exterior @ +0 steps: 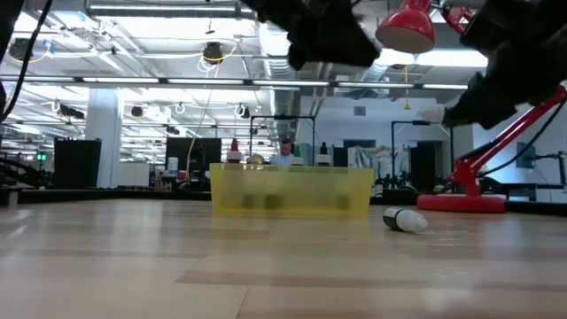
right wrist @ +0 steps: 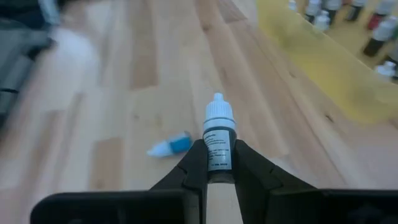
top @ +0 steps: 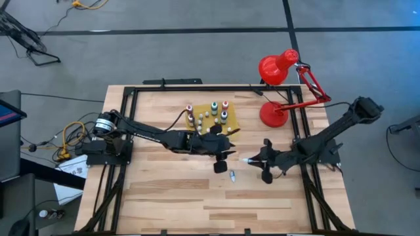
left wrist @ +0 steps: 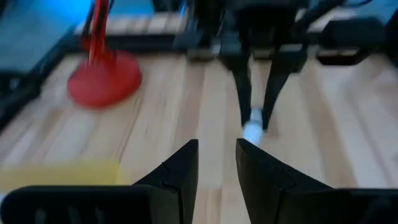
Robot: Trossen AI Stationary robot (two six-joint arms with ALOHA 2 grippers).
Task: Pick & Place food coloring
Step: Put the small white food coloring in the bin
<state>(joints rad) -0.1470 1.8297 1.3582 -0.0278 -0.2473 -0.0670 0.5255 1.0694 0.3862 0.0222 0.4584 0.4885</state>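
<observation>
Several tiny food coloring bottles point(top: 211, 115) stand upright in the yellow box point(top: 231, 122) at the table's far middle. One more bottle point(top: 231, 175), with blue in it, lies on its side on the wood point(right wrist: 169, 146) point(exterior: 406, 219). My right gripper point(top: 257, 160) hovers right of centre, shut on a whitish bottle point(right wrist: 219, 134). My left gripper point(top: 223, 159) hangs just left of it, above the table, open by a narrow gap point(left wrist: 217, 165) and holding nothing. My right gripper pinches the whitish bottle by its labelled body point(right wrist: 217, 152) between the two fingers. It comes level from the table's right, and the bottle lies along the fingers. The white cap point(right wrist: 219, 112) sticks out past the fingertips toward the left. The bottle is lifted clear of the table point(exterior: 431, 113).
A red desk lamp stands with its round base point(top: 273, 115) at the table's far right, its head point(top: 277, 67) beyond the far edge. A black frame point(top: 164, 88) runs round the table. Bare wood point(top: 197, 203) lies along the near half.
</observation>
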